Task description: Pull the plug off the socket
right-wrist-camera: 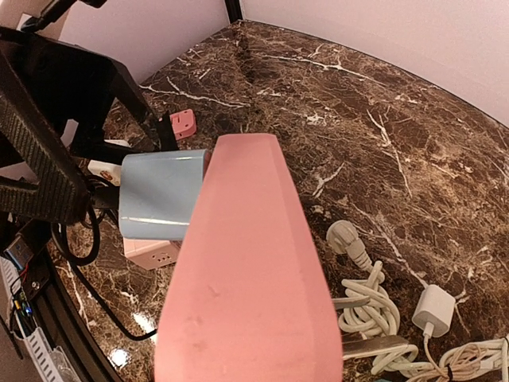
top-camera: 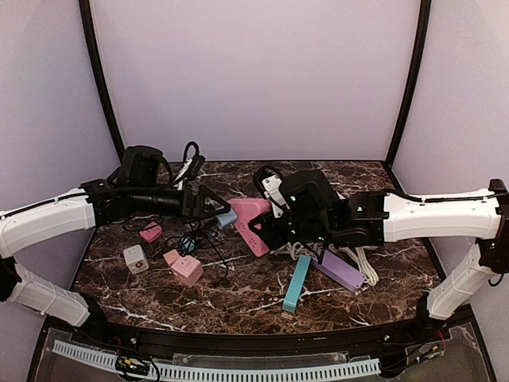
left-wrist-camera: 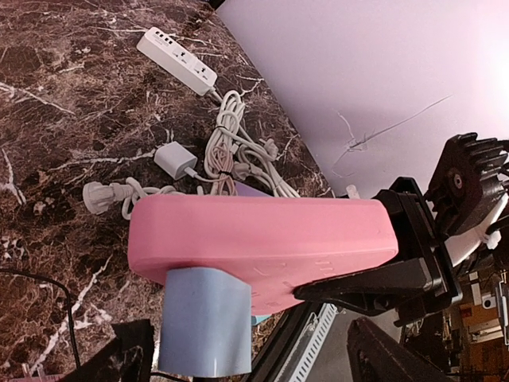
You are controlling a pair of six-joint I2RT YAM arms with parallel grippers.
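A light blue plug sits in the end of a pink socket strip, which is held up off the marble table. My left gripper is open. The plug stands between its fingers, close to the left one and clear of the right one. My right gripper is shut on the pink strip, with one black finger pressed on its face. In the top view, plug and strip lie between the two grippers. In the right wrist view the strip hides my own fingers, with the plug at its left.
A white power strip, a coiled white cable and a white charger lie behind. A purple strip, a teal strip, pink cube adapters, a white cube and black cables lie on the table.
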